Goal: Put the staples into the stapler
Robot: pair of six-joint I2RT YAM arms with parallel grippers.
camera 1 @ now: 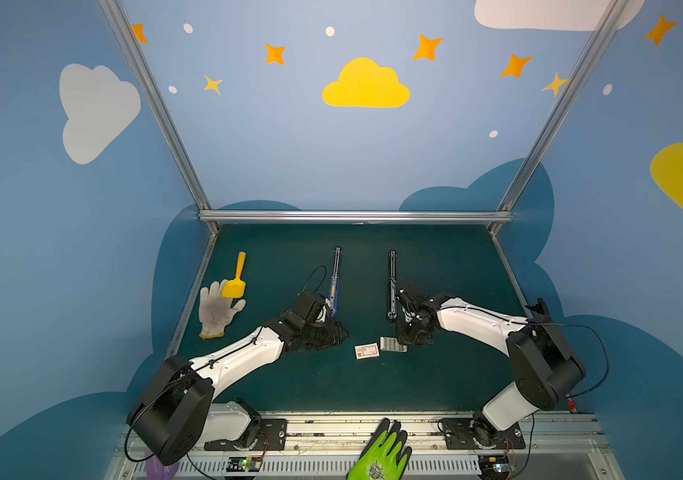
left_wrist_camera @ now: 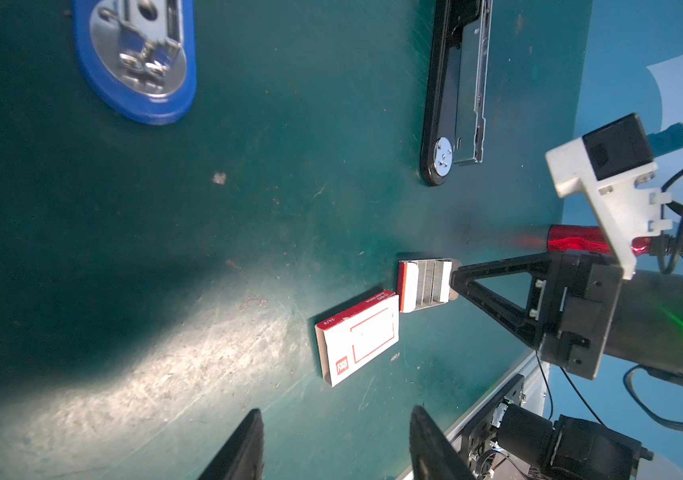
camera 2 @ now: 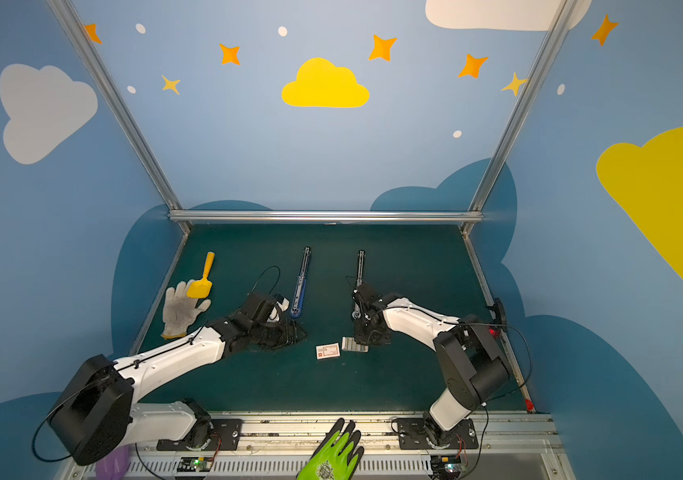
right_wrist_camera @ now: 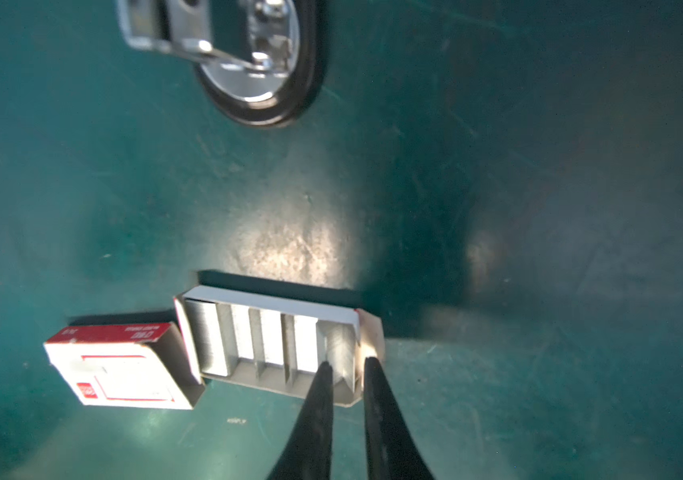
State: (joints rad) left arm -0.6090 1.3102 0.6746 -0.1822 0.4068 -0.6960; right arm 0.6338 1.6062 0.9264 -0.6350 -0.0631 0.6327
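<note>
The staples (right_wrist_camera: 206, 345) lie as silvery strips in a small pale tray (right_wrist_camera: 269, 301), which sits near the table's front middle in both top views (camera 1: 393, 344) (camera 2: 354, 345). My right gripper (right_wrist_camera: 348, 368) reaches down into the tray's end. Its jaws are narrow and pinch the last, tilted strip against the tray's end wall. A black stapler (camera 1: 391, 286) and a blue stapler (camera 1: 334, 282) lie opened flat further back. My left gripper (left_wrist_camera: 337, 440) hovers open and empty, left of the box, near the blue stapler's base (left_wrist_camera: 136, 62).
The white box sleeve with a red mark (camera 1: 366, 351) lies against the tray's left side. A white work glove (camera 1: 217, 309) and a yellow scoop (camera 1: 236, 278) rest at the table's left. A green glove (camera 1: 381, 453) lies on the front rail.
</note>
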